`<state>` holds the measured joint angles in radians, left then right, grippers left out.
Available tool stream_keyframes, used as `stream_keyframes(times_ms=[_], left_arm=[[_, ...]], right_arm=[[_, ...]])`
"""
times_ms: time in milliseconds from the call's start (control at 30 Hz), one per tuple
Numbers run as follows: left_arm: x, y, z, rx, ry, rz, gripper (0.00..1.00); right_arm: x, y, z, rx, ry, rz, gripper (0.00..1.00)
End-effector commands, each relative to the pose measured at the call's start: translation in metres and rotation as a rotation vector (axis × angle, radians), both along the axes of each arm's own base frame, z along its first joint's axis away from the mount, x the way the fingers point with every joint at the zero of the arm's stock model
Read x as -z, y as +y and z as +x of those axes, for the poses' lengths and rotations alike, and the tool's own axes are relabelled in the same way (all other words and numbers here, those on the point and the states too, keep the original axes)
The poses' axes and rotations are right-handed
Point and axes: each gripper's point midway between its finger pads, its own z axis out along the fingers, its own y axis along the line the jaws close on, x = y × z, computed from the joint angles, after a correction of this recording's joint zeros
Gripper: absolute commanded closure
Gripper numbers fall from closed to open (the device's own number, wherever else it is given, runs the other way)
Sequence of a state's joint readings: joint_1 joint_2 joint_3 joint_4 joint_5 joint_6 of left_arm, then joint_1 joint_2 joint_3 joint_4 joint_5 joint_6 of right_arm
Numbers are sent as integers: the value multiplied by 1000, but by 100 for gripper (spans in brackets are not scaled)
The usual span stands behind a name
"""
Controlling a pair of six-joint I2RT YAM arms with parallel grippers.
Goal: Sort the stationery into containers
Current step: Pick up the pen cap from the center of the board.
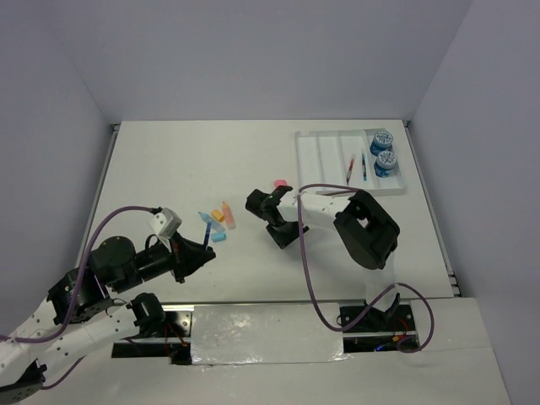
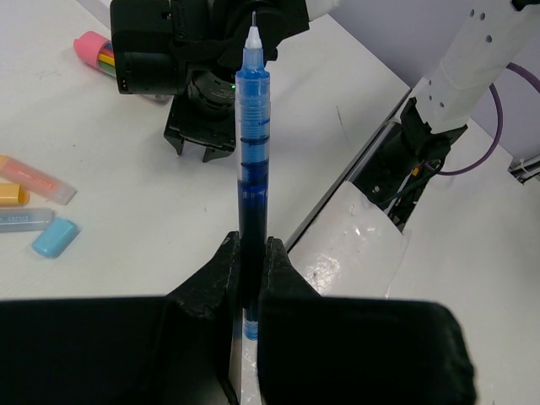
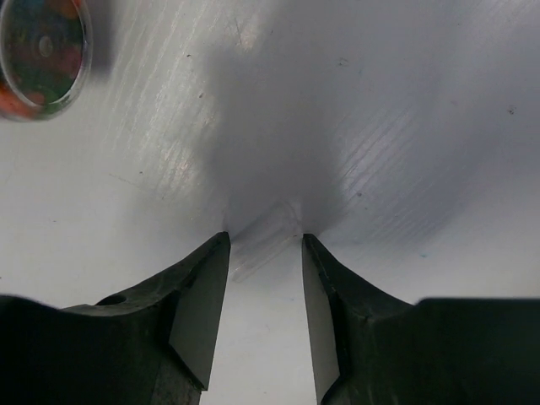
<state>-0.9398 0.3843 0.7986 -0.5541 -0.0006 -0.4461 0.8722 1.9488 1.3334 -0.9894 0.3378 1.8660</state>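
Observation:
My left gripper (image 2: 251,249) is shut on a blue pen (image 2: 251,152) and holds it upright above the table; the gripper (image 1: 198,253) and pen (image 1: 207,224) also show in the top view. My right gripper (image 3: 261,240) is open and low over the table, its fingertips on either side of a small clear cap-like piece (image 3: 268,229). The top view shows it (image 1: 285,234) at mid-table. The white tray (image 1: 314,156) at the far right holds two blue rolls (image 1: 381,139), a red pen (image 1: 350,169) and a blue pen (image 1: 364,166).
An orange marker (image 1: 225,213), light-blue marker (image 1: 205,218) and light-blue short piece (image 1: 218,237) lie just beyond my left gripper. A pink-capped item (image 1: 281,183) lies beyond my right gripper and shows in the right wrist view (image 3: 38,59). The table's near edge (image 1: 270,301) runs on my side of both grippers.

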Motion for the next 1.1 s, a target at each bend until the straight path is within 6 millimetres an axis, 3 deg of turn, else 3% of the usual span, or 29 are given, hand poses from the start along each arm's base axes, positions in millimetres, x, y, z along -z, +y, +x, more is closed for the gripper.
stream_keyframes(times_ms=[0, 67, 133, 167, 300, 467, 533, 633, 733, 767, 833, 867, 900, 933, 1000, 1033, 1067], left_arm=[[-13, -3, -1, 19, -42, -38, 95], [-14, -1, -2, 17, -45, -44, 95], [-14, -2, -3, 23, -44, -45, 94], [-14, -2, -4, 24, -44, -48, 94], [-13, -2, -6, 31, -38, -47, 94], [-15, -2, -8, 38, -38, -54, 94], [-14, 1, -4, 9, -39, -50, 94], [-14, 1, -4, 4, -37, -53, 92], [-14, 1, -2, -6, -27, -56, 90], [-14, 0, -1, -8, -23, -54, 91], [-12, -4, 1, -9, -6, -35, 93], [-11, -6, 2, -10, 0, -27, 96], [-8, -9, 4, -13, 23, -17, 98], [-13, -16, 4, 5, 25, -43, 99], [-17, -29, 1, 45, 50, -96, 99], [-26, -40, -3, 82, 61, -167, 100], [-31, -45, -3, 91, 67, -209, 100]], right_arm=[[10, -8, -4, 36, 23, -22, 56], [14, -11, -8, 25, 36, -19, 67], [16, -13, -8, 21, 36, -17, 69], [17, -14, -9, 4, 39, -18, 79], [27, -14, -3, -72, 20, 2, 100], [34, 10, 19, -400, -76, 44, 100], [29, 13, 23, -504, -111, 33, 100], [5, 17, 30, -614, -229, 41, 100], [-34, 18, 35, -733, -387, 67, 100], [-61, 23, 37, -771, -499, 113, 100], [-90, 29, 32, -909, -618, 132, 100], [-121, 31, 26, -934, -737, 171, 100], [-136, 30, 23, -984, -795, 165, 100], [-176, 30, 18, -989, -924, 216, 100], [-208, 27, 9, -1035, -1028, 218, 100], [-244, 21, 4, -1026, -1128, 239, 100], [-261, 20, -1, -1037, -1178, 245, 100]])
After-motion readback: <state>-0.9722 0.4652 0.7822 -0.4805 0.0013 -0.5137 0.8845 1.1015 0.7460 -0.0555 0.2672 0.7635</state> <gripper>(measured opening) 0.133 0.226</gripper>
